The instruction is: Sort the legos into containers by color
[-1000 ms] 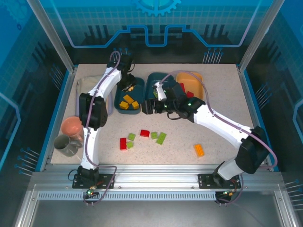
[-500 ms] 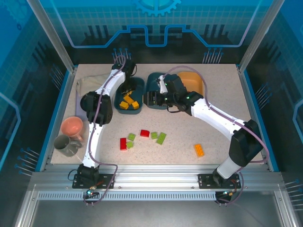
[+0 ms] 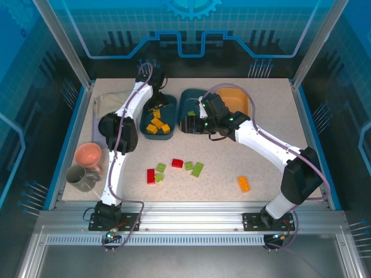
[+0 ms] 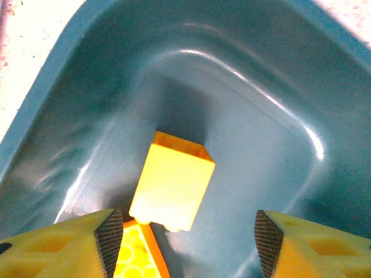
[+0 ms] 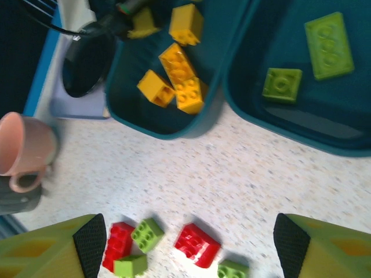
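My left gripper [image 3: 155, 108] [image 4: 186, 243] hangs open inside the left dark teal tub [image 3: 173, 113] [image 4: 272, 87]. A yellow brick [image 4: 173, 185] lies free just beyond its fingertips, against another orange-yellow brick [image 4: 136, 255]. Several yellow bricks [image 3: 157, 124] [image 5: 177, 78] lie in that tub. The middle teal tub [image 3: 184, 98] [image 5: 348, 145] holds two green bricks [image 5: 327, 45]. My right gripper [image 3: 188, 123] [image 5: 190, 246] is open and empty above the table near that tub's front. The light orange tub [image 3: 240, 97] stands to the right. Loose red bricks [image 3: 177, 163] [image 5: 197, 244], green bricks [image 3: 197, 169] [image 5: 147, 234] and an orange brick [image 3: 244, 183] lie on the table.
A pink mug [image 3: 88, 155] [image 5: 23, 147] and a grey mug [image 3: 81, 176] stand at the left edge. A pale cloth [image 3: 106, 104] lies left of the tubs. Blue walls ring the table.
My left gripper has opened and let the yellow brick go into the left teal tub. My right arm drew back a little toward the middle tub, still open.
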